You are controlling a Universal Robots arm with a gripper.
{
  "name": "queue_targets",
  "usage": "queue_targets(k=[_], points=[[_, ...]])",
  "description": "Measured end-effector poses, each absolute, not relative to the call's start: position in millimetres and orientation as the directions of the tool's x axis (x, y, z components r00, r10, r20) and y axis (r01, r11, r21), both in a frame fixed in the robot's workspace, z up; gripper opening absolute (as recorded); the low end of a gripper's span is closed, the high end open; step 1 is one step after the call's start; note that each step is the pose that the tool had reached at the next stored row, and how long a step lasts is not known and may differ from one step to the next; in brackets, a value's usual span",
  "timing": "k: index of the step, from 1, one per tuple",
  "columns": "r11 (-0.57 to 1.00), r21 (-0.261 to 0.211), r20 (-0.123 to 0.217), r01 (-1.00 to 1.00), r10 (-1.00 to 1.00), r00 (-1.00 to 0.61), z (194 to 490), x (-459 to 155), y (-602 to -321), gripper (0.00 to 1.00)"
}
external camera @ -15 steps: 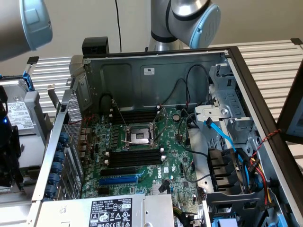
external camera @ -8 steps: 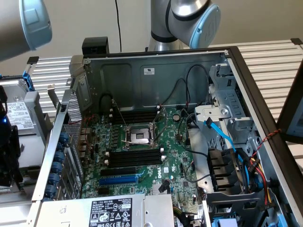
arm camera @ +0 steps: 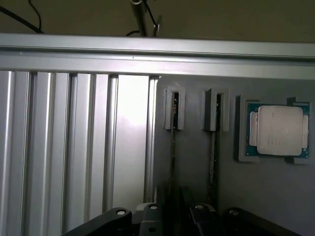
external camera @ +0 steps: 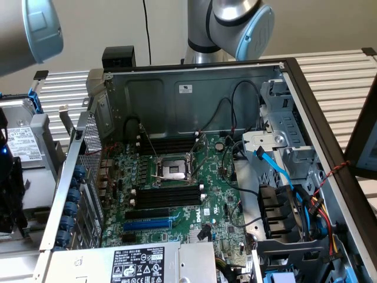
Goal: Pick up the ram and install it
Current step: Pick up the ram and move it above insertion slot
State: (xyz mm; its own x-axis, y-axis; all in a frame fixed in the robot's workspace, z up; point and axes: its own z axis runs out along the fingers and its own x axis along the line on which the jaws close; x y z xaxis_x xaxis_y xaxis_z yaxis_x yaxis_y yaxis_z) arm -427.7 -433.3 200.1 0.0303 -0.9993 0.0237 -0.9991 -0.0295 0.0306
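Note:
The ram (arm camera: 173, 157) stands edge-on in a slot of a grey holder (arm camera: 194, 162), seen as a thin dark-green strip. My gripper (arm camera: 174, 206) is low over it, its two dark fingers (arm camera: 162, 199) apart on either side of the stick and not shut on it. A second stick (arm camera: 213, 162) stands in the neighbouring slot. In the exterior view the open computer case holds the motherboard (external camera: 177, 200) with its long black memory slots (external camera: 168, 197) below the CPU socket (external camera: 174, 170). My arm (external camera: 32, 29) reaches off toward the exterior view's left, away from the case.
A CPU chip (arm camera: 279, 130) sits in a holder beside the sticks. Ribbed aluminium table profile (arm camera: 74, 147) runs alongside. In the case there are a blue expansion slot (external camera: 147, 224), blue cables (external camera: 277, 171), a drive cage (external camera: 283, 118) and the power supply (external camera: 135, 262).

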Motion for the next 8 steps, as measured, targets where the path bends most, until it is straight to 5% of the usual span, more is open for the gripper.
queue_targets(k=[6,8], points=[[-0.030,0.030,0.024,-0.999,-0.999,0.030,200.0,-427.7,-433.3,0.24],[-0.029,0.030,0.024,-0.999,-0.999,0.030,200.0,-427.7,-433.3,0.12]])
